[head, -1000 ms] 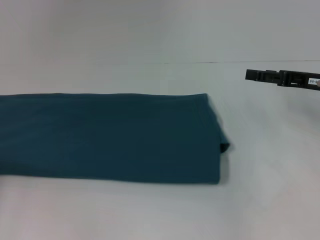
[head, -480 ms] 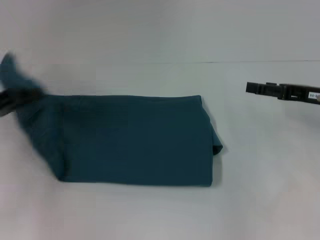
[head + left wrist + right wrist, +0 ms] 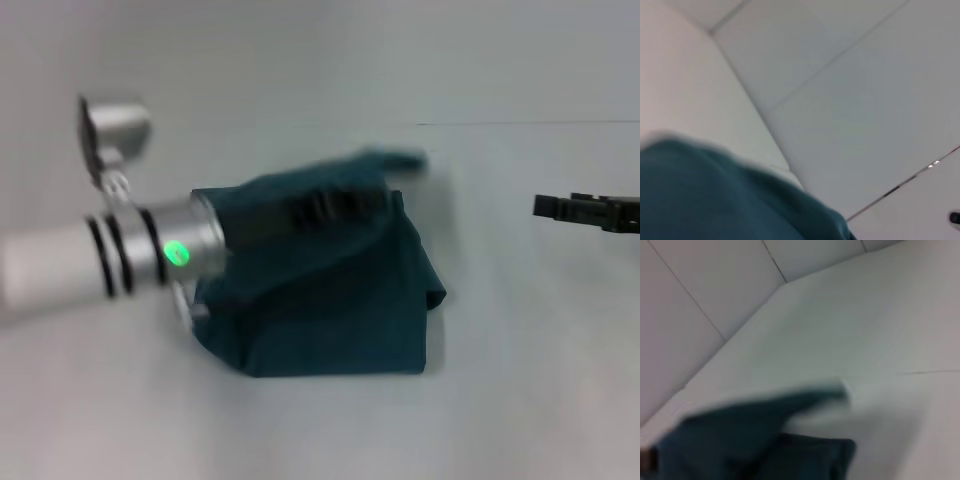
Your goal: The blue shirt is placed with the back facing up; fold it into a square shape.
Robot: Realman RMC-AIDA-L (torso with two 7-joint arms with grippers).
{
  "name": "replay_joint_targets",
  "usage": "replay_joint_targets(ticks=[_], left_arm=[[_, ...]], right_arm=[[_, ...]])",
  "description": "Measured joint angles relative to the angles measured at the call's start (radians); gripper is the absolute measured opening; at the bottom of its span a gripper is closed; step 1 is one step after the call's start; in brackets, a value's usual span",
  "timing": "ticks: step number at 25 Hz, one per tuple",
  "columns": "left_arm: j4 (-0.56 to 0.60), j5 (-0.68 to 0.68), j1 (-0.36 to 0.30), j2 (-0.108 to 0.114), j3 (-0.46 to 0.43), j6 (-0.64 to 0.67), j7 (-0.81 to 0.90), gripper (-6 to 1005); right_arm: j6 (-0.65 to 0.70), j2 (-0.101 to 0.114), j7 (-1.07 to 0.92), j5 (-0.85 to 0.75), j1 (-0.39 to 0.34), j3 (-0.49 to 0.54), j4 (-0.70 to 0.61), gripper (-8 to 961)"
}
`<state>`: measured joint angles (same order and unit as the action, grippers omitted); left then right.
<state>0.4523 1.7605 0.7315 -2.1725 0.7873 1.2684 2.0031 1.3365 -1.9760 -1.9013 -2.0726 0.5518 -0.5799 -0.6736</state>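
- left gripper [image 3: 335, 205] clamps a raised flap of the blue shirt [image 3: 330, 300], draped over the folded part beneath it (motion-blurred)
- right gripper [image 3: 548, 207] hangs well apart from the shirt; finger state unclear

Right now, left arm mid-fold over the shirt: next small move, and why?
Probably lower and release. The left end effector has a flap of the blue shirt draped over it, above the right half, tip near the far right edge. The right end effector hangs off to the right, apart from the cloth.
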Motion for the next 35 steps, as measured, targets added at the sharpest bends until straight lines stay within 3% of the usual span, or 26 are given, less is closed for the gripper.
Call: replay_joint_targets(ticks=[2, 5, 13, 17, 23, 29, 35], left_arm=[[-0.144, -0.051, 0.012, -0.003, 0.002, -0.03, -0.099, 45], [-0.267, -0.087, -0.01, -0.003, -0.003, -0.04, -0.208, 46], [-0.358, -0.141, -0.082, -0.004, 0.0, 0.032, -0.37, 50], [-0.33, -0.136, -0.09, 0.0, 0.013, 0.13, -0.391, 172], [-0.181, -0.141, -0.151, 0.004, 0.0, 0.229, -0.384, 406], [-0.01, -0.139, -0.225, 0.008, -0.045, 0.16, -0.401, 560], [0.067, -0.13, -0.27, 0.016, -0.049, 0.12, -0.52, 677]], right_arm=[[0.0, 0.013, 0.003, -0.002, -0.01, -0.003, 0.003, 916], [0.007, 0.029, 0.006, -0.002, -0.019, -0.004, 0.004, 916], [0.008, 0.036, 0.007, -0.007, -0.016, -0.005, 0.01, 915], [0.0, 0.029, -0.001, -0.034, 0.002, -0.005, 0.012, 915], [-0.011, 0.022, -0.026, -0.055, 0.017, -0.005, 0.013, 916], [-0.002, 0.023, -0.103, -0.057, 0.04, -0.019, 0.02, 916], [0.018, 0.027, -0.16, -0.057, 0.066, -0.04, 0.08, 915]])
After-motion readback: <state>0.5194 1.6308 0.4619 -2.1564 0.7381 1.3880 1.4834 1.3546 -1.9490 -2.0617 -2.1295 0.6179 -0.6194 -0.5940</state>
